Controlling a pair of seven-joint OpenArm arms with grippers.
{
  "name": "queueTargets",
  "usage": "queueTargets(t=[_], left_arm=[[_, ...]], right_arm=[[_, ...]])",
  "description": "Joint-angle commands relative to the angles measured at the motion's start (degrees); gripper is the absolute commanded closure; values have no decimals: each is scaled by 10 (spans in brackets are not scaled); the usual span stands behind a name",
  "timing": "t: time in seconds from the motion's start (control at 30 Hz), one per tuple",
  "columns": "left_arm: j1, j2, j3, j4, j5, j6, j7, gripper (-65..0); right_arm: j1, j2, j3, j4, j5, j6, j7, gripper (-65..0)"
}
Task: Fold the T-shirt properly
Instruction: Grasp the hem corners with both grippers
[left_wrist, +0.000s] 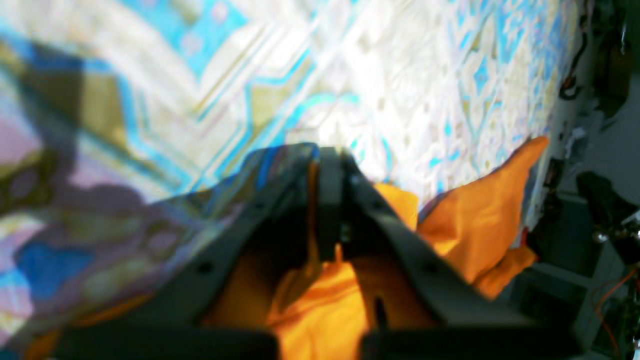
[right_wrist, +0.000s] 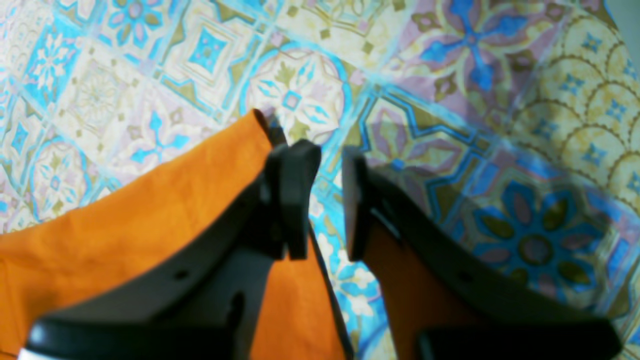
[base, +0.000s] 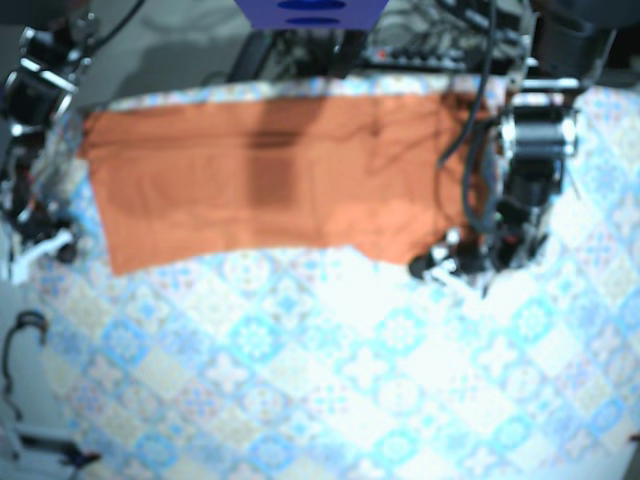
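Left wrist: left gripper (left_wrist: 326, 156) clamped on orange fabric T-shirt (left_wrist: 480, 220), cloth bunched below it. Right wrist: right gripper (right_wrist: 327, 167) released, jaws apart, shirt corner beneath one finger. Base: shirt spread flat on blue tile-patterned tablecloth (base: 330, 380).

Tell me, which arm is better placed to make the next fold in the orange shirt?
Probably the left. The left pincer is already shut on a pinch of the orange shirt, so it looks ready to pull. The right pincer is open at a shirt corner, gripping nothing.
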Motion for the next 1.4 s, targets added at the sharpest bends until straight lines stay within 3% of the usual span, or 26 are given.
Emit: queueTargets(t=[0.0, 0.23, 0.4, 0.5, 0.63, 0.93, 1.37], left_arm=[[-9, -7, 1, 3, 17, 8, 11, 0], [8, -19, 1, 64, 17, 9, 1, 0], [10, -28, 1, 66, 17, 9, 0, 0], [10, -32, 1, 67, 17, 9, 0, 0], [10, -33, 1, 67, 17, 9, 0, 0], [10, -40, 1, 67, 17, 9, 0, 0], [10, -40, 1, 68, 17, 9, 0, 0]], right_arm=[[11, 14, 3, 10, 9, 3, 11, -119], [11, 14, 2, 8, 12, 3, 8, -139], [15, 8, -40, 6, 12, 3, 8, -263], [28, 6, -69, 4, 13, 3, 10, -303], [51, -13, -73, -26, 13, 4, 12, -308], [98, -14, -74, -137, 13, 6, 44, -311], [102, -14, -77, -148, 12, 7, 64, -311]])
